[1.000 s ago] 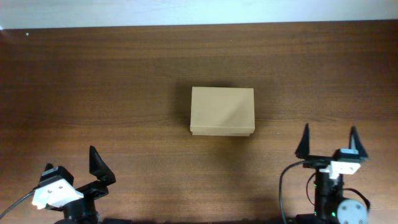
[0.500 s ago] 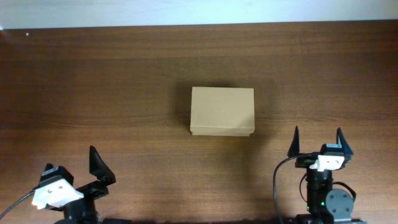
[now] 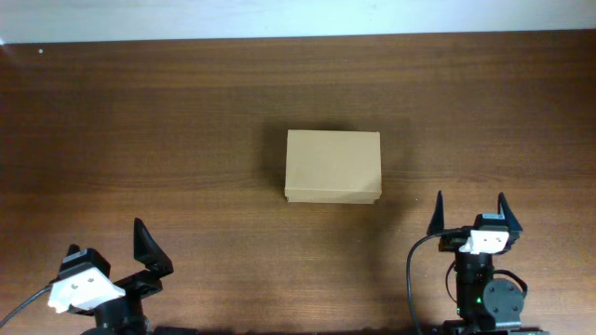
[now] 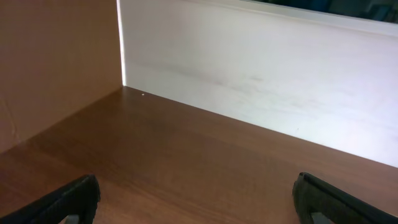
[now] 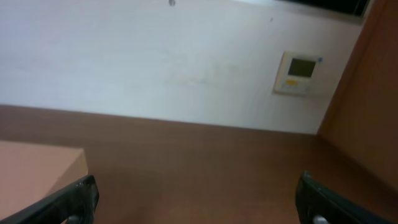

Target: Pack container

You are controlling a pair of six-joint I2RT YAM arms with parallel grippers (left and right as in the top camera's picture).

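The container (image 3: pixel 332 167) is a small tan cardboard box with its lid shut, in the middle of the table in the overhead view. Its far right corner shows at the left of the right wrist view (image 5: pixel 34 175). My right gripper (image 3: pixel 470 212) is open and empty, near the table's front edge, to the right of the box and in front of it. Its fingers show wide apart in the right wrist view (image 5: pixel 196 202). My left gripper (image 3: pixel 142 247) is at the front left, far from the box, open and empty (image 4: pixel 199 204).
The brown wooden table (image 3: pixel 168 121) ends at a white wall along the back. A small wall panel (image 5: pixel 300 73) shows in the right wrist view. A wooden side panel (image 4: pixel 56 62) stands at the left in the left wrist view.
My right gripper has moved left and a little toward the table's front edge, still open. The left arm and the box have not moved.
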